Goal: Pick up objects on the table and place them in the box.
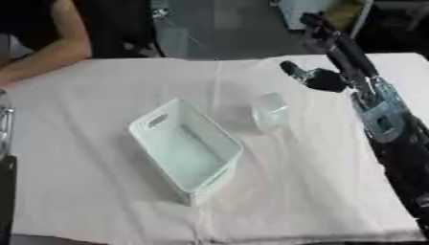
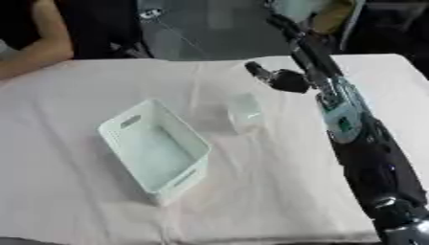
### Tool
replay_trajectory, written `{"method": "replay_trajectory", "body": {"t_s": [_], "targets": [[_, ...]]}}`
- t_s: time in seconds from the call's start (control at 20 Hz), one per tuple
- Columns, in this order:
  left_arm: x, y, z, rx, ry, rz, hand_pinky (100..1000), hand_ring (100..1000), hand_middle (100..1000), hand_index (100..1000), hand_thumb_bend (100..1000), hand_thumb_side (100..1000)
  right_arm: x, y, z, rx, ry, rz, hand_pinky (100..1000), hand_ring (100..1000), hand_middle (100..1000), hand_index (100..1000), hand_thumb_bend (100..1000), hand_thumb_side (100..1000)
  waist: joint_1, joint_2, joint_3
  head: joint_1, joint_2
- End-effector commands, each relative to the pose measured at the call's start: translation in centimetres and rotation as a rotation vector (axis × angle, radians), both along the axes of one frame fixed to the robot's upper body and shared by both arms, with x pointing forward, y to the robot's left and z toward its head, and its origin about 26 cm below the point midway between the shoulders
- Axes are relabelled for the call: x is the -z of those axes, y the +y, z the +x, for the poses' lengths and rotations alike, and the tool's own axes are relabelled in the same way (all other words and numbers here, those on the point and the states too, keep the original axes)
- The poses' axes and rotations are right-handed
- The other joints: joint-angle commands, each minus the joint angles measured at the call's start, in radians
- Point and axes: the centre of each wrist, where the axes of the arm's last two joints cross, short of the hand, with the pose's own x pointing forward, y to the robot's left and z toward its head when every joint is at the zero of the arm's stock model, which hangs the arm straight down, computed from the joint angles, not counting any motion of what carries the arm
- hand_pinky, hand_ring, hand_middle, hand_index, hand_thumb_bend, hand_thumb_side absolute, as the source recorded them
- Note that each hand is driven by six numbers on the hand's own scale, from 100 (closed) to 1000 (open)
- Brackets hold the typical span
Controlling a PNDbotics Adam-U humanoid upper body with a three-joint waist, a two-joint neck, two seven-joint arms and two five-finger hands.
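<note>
Left eye view: a table covered with a pale pinkish-white cloth fills most of the scene. Near the middle sits a pale mint-green rectangular plastic box with slotted handles, turned at an angle. Nothing can be made out inside it. Just to its right and slightly farther away lies a small clear, glassy object on the cloth, close beside the box but outside it. The robot's black right arm reaches in along the right side toward the far edge. Its right hand is above the cloth beyond the clear object, apart from it; whether its fingers are apart or together cannot be told.

Right eye view: the same layout appears. The box stands left of centre, the clear object is just right of its far corner, and the right hand is farther back, not touching the object. The left hand is not visible.
</note>
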Motion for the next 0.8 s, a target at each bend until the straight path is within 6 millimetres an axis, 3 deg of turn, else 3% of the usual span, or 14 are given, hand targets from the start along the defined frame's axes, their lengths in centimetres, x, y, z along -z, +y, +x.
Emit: {"method": "replay_trajectory", "body": {"t_s": [0.05,0.55,0.6,0.65,0.8], "targets": [[-0.8,-0.2,-0.2,0.013,-0.031,0.004,552,600,655,787,159,706,-1.1,0.8,0.5,-0.019,-0.034,-0.008,973,1000,1000,1000,519,699,0.002,-0.008,0.000,-0.017,-0.001],[-0.8,-0.3,-0.2,0.017,-0.030,0.008,552,600,655,787,155,707,-0.1,2.0,0.8,-0.059,-0.008,-0.031,974,1000,1000,1000,504,717,0.003,-0.008,0.003,-0.022,-0.001],[-0.8,-0.3,-0.2,0.017,-0.030,0.008,552,600,655,787,155,707,0.0,2.0,0.7,-0.061,-0.003,-0.032,974,1000,1000,1000,580,656,0.003,-0.008,0.003,-0.022,-0.001],[-0.8,-0.3,-0.2,0.018,-0.030,0.008,552,600,655,787,155,707,0.3,2.1,0.7,-0.065,0.005,-0.035,974,1000,1000,1000,500,722,0.003,-0.007,0.002,-0.022,-0.001],[-0.8,-0.3,-0.2,0.018,-0.030,0.010,552,600,654,786,152,709,1.2,2.4,0.6,-0.077,0.028,-0.043,972,1000,1000,1000,481,735,0.003,-0.007,0.002,-0.021,-0.001]]}}
